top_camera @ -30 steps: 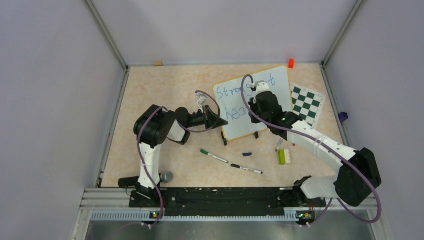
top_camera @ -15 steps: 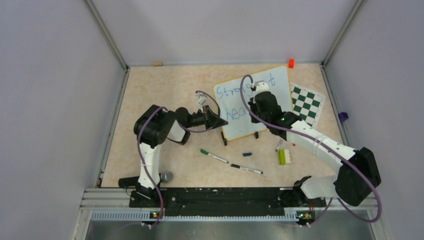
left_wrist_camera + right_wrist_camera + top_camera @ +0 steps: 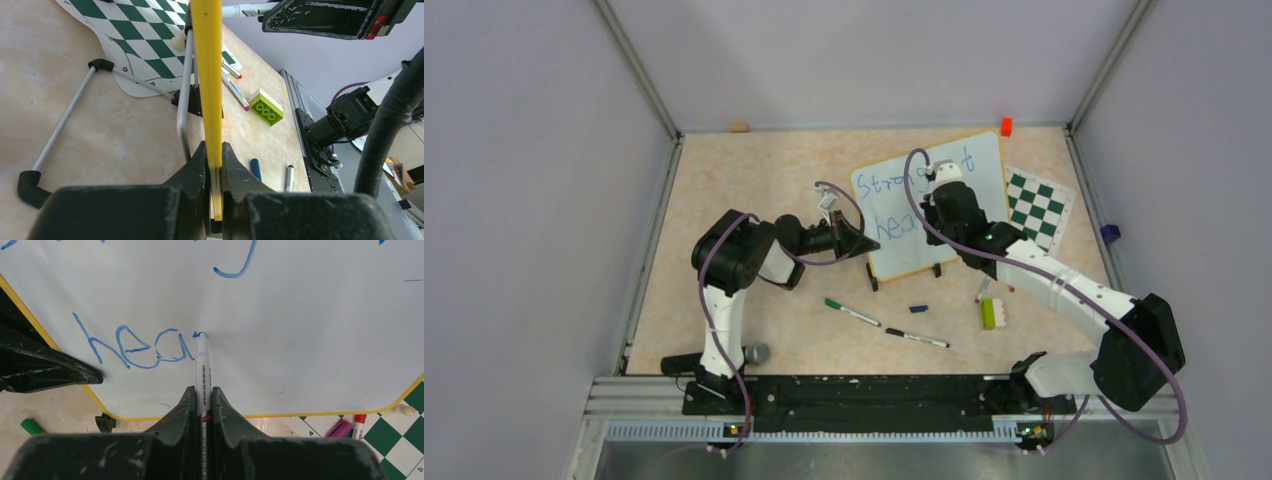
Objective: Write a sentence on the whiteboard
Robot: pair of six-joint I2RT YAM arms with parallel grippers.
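1. The large white rounded-corner whiteboard with a thin yellow rim stands propped at a tilt towards the far right of the beige table. A green-and-white checkered chessboard lies just beside it.
2. The blue handwritten sentence reads "hea" on its second line, and a new stroke has barely begun.
3. The tip of the white-barrelled blue marker touches the board just right of the "a". The next stroke probably needs light, even pressure and letters level with "hea".
4. The right gripper is clamped on the marker barrel. Its arm reaches diagonally forward and left, with the wrist aimed at the board face.
5. The left gripper is pinched on the board's yellow rim at the lower left edge. Its elbow is bent and the forearm points right. A firm hold should stop the board rocking.
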